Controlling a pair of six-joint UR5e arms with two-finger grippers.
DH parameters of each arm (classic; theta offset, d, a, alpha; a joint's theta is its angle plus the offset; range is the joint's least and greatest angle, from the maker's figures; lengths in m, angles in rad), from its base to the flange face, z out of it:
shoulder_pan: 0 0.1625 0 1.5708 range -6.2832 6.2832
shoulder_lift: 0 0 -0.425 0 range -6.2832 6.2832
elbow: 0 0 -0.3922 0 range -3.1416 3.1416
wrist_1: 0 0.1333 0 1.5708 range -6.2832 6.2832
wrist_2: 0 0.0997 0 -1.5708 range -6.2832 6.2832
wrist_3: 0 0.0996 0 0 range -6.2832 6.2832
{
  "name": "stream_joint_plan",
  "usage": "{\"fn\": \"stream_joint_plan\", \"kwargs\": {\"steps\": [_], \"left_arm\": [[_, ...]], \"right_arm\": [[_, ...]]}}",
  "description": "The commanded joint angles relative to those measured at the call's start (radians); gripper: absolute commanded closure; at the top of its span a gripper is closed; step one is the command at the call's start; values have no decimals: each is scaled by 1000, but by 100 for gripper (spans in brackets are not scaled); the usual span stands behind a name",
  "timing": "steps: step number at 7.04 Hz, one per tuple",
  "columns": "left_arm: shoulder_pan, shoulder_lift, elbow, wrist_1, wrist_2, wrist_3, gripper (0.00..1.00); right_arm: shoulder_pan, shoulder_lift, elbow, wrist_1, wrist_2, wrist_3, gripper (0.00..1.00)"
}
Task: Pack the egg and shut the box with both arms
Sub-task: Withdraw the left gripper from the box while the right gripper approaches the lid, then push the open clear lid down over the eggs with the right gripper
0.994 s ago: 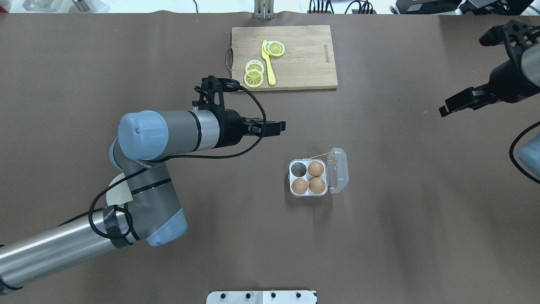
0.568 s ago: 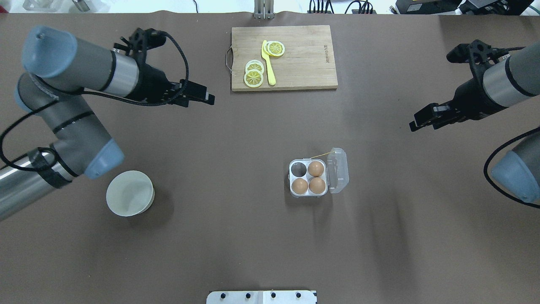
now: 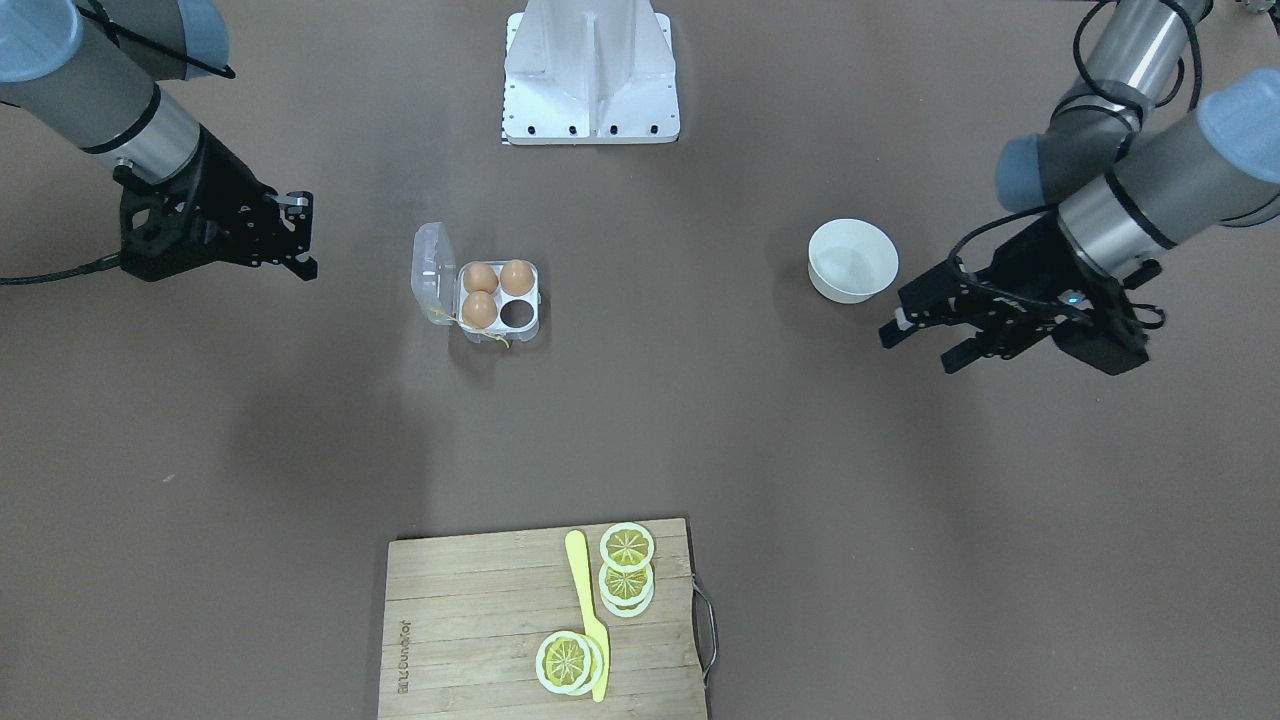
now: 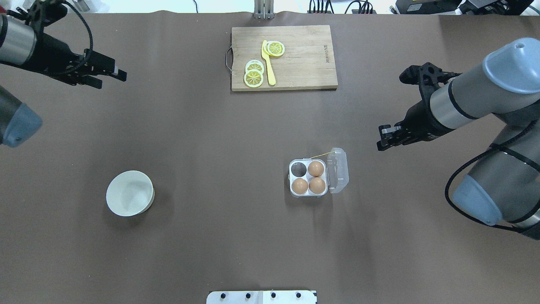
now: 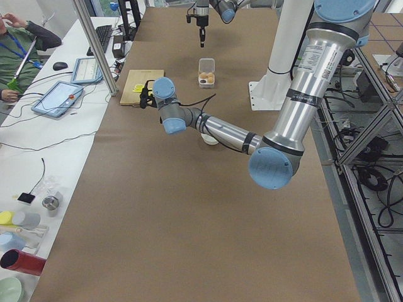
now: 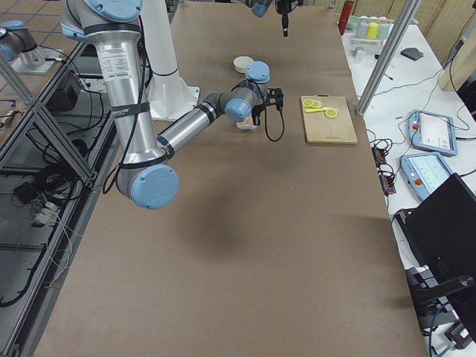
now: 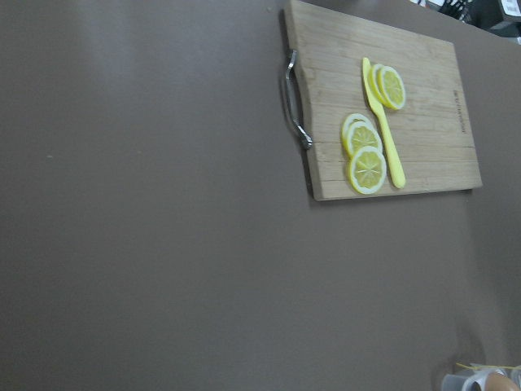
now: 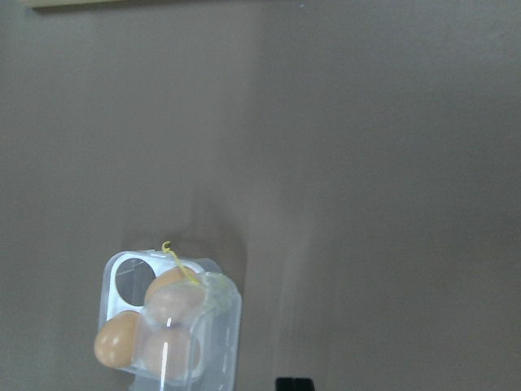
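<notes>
Box [image 4: 340,170] sits open on the desk [image 4: 236,236] with three eggs [image 4: 316,168] inside; left gripper [image 4: 113,81] and right gripper [image 4: 379,139] hover far off, only the left with fingers spread.

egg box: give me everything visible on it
Small square clear plastic four-cell egg box, resting on the brown table right of centre. Hinged transparent lid swung open to the overhead view's right. Three orange-brown eggs fill cells; the far-left cell is empty. Thin yellow string at its far edge. Nothing else touches it.

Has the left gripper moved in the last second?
Yes. The left gripper swung left, from near the box to far left of the cutting board.
</notes>
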Motion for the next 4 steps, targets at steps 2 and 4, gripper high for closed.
{"fn": "stream_joint_plan", "kwargs": {"steps": [2, 4], "left_arm": [[-36, 50, 11, 4, -3, 58, 3], [-38, 50, 17, 4, -3, 58, 3]], "right_arm": [[-164, 79, -2, -1, -136, 119, 100], [-249, 139, -10, -5, -216, 206, 100]]}}
